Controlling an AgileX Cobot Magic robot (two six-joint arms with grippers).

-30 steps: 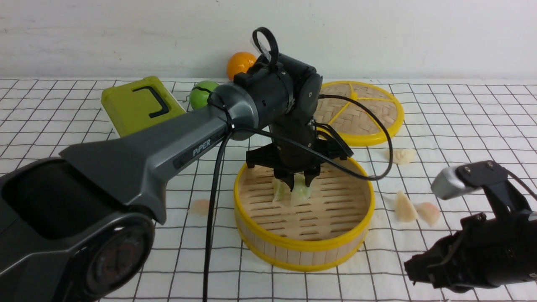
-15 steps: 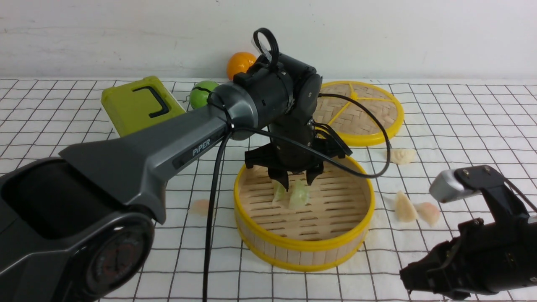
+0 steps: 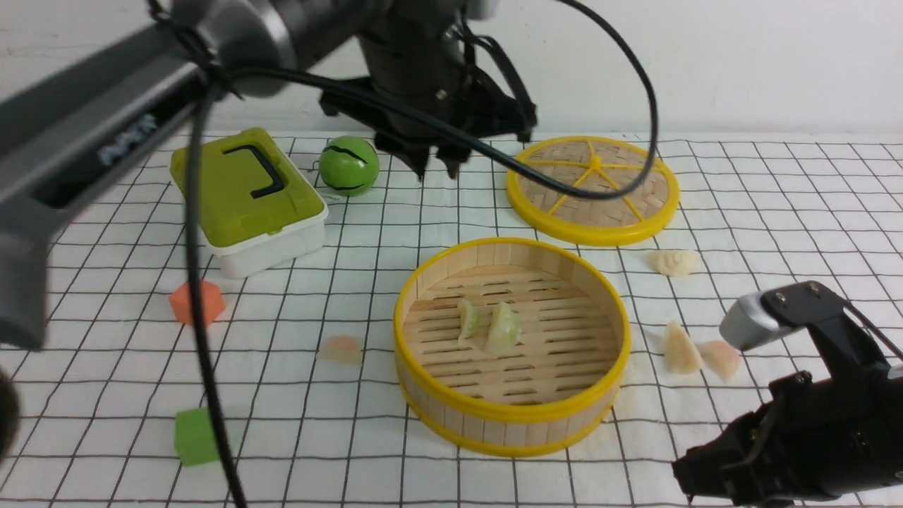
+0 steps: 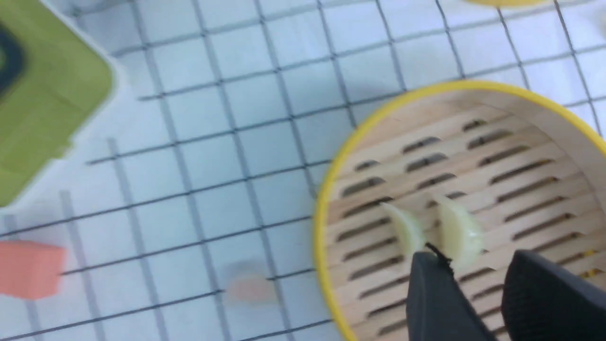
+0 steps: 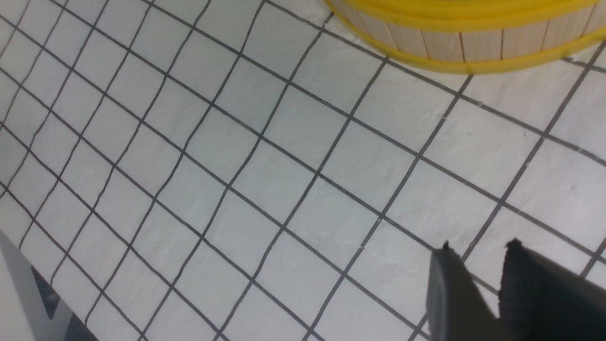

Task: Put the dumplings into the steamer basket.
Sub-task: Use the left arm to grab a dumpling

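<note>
so, two pale green dumplings (image 3: 503,328) lie side by side on the slatted floor of the steamer basket (image 3: 511,416), mid-cloth. four lie outside (by my count): a pink dumpling (image 3: 341,349) to its left, a pair of dumplings (image 3: 681,348) just right of it, and a cream dumpling (image 3: 674,262) farther back, near the woven lid (image 3: 592,189). roughly a third done, i judge. the left gripper (image 3: 436,173) hangs high over the far side, jaws parted and empty. the right gripper (image 5: 478,248) sits low at near right, jaws narrowly apart, holding nothing.
</note>
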